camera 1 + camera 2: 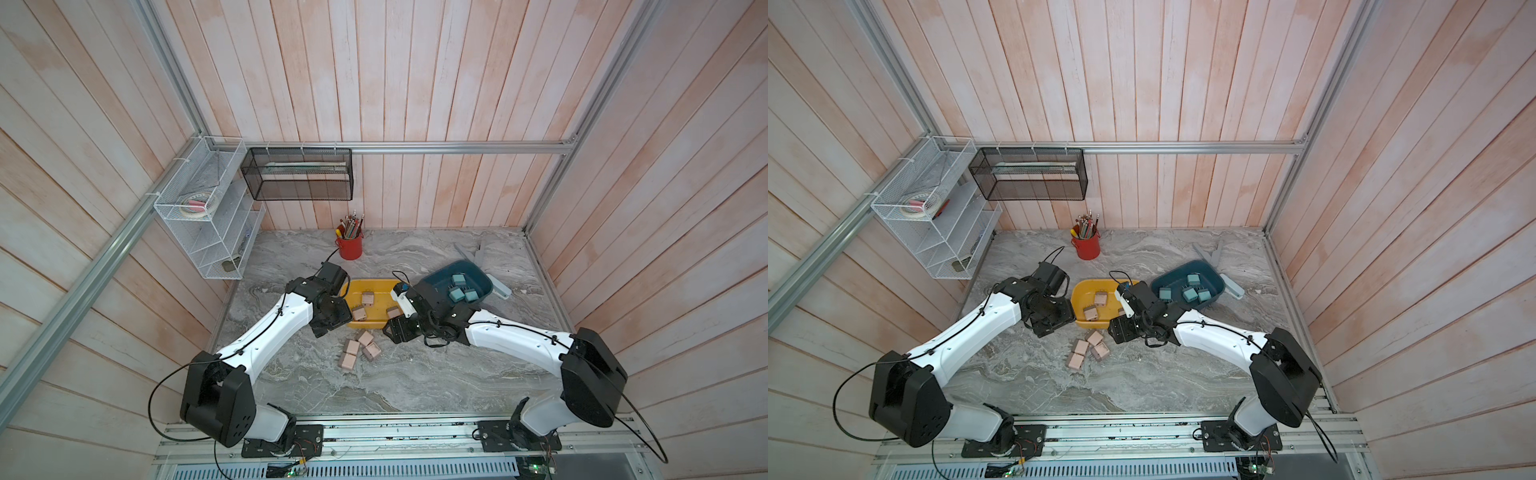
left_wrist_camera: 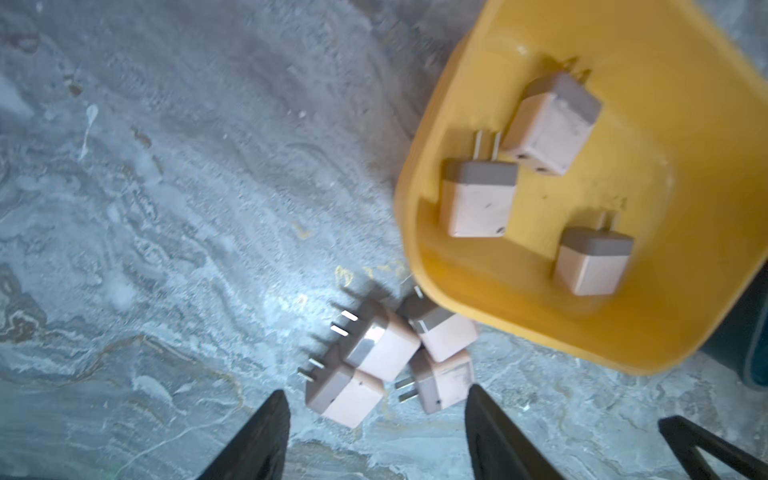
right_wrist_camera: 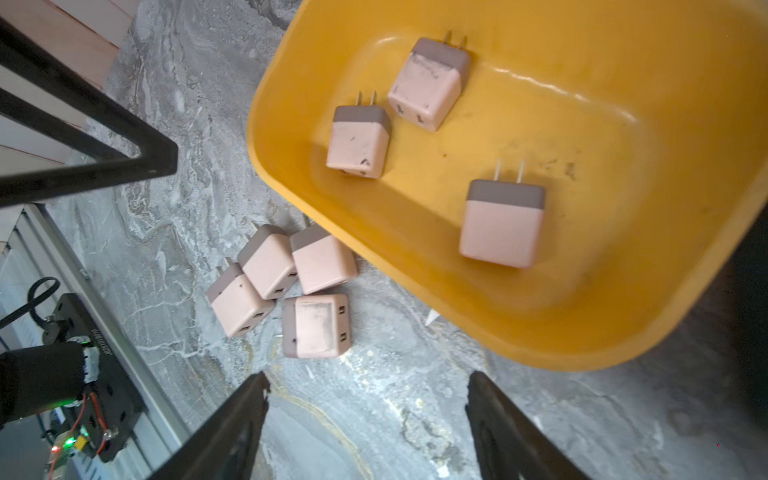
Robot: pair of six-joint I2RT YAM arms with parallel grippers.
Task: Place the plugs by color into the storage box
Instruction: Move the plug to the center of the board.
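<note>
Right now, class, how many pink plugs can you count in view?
7. In the yellow bin: three pink plugs. On the table beside it: four, clustered. Others may be hidden.

The left arm [image 1: 266, 336] is leaning forward and inward from its base with its wrist bending down. The left gripper [image 2: 376, 415] is hanging with its fingers [image 2: 266, 432] standing apart and empty. The right arm [image 1: 511, 336] is mirroring that pose from the other side. The right gripper [image 3: 368, 380] is pointing downward, its fingers [image 3: 245, 411] spread wide. In both top views the two grippers are sitting near each other but apart.
</note>
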